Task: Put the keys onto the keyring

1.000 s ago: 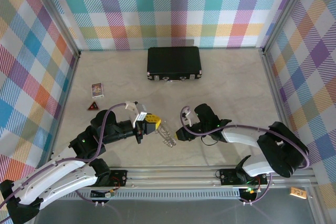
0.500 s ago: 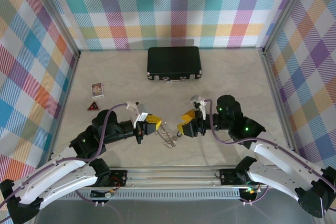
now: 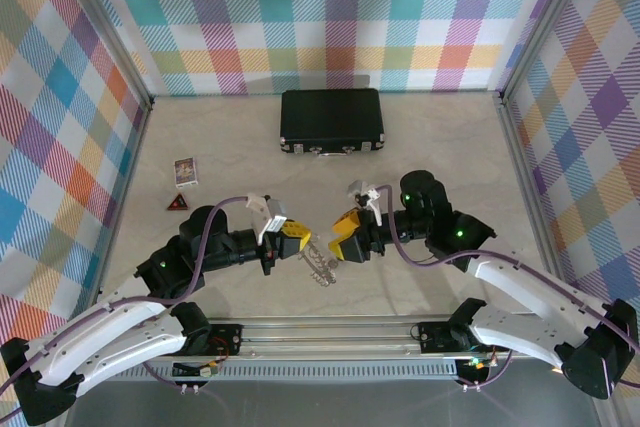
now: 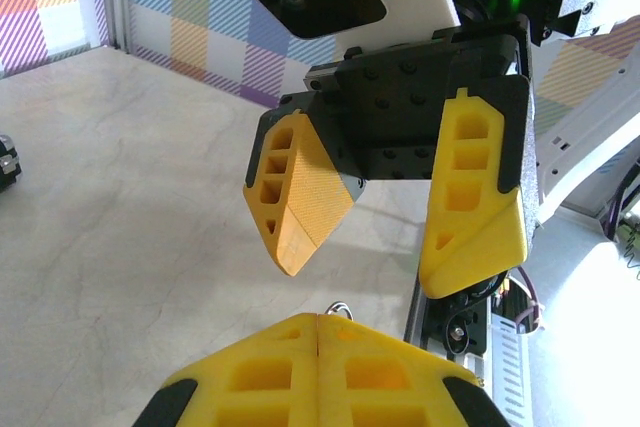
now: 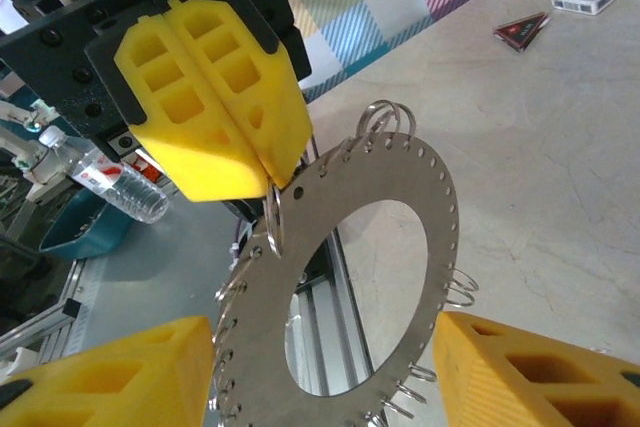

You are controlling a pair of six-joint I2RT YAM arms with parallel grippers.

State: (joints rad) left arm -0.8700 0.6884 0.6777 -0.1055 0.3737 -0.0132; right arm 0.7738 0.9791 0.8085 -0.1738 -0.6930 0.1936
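Left gripper (image 3: 292,239): clenched. Its yellow fingers are pressed together on the upper edge of the wreath of keys. I judge it holds the piece up and steady so the other arm can work on it.

Wreath of keys (image 5: 400,187): a flat, silvery, round metal piece with a big hole in the middle, small holes along the rim and thin wire loops in them. It hangs from the left fingers between the two grippers and seems clear of the pale stone-look table (image 3: 450,167).

Keyring (image 5: 272,225): probably the thin wire loop at the pinch point, but I cannot tell for sure.

Right gripper (image 3: 345,244): spread wide and grasping nothing. Its fingers stand to the right of the wreath, apart from it.

Step in hand: probably the approach for a second grip.
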